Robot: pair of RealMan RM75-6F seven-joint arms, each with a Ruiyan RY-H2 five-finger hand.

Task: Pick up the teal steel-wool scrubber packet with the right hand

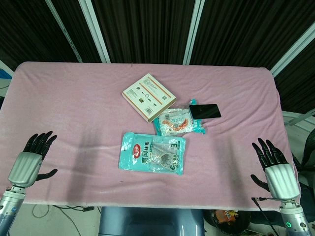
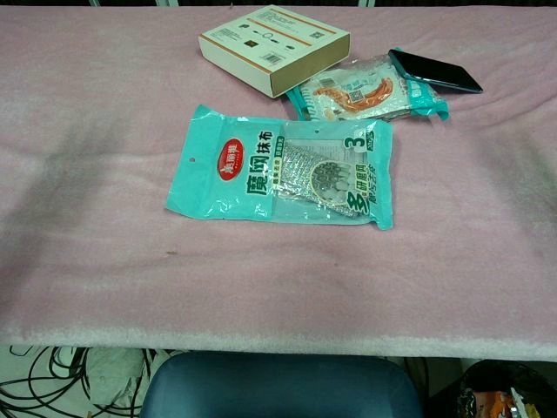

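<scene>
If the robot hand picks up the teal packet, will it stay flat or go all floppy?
Probably floppy: the teal packet is a thin plastic bag lying flat on the cloth, so its edges would likely droop. It looks light, with only a small wad of steel wool behind its window. The glossy film may be a bit slippery, and lying so flat, it offers little edge to catch.

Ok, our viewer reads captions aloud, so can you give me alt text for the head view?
A teal scrubber packet lies flat mid-table on a pink cloth, untouched. Behind it lie a flat box, a snack packet and a black phone resting partly on that packet. The left hand and right hand hover open near the front corners.
</scene>
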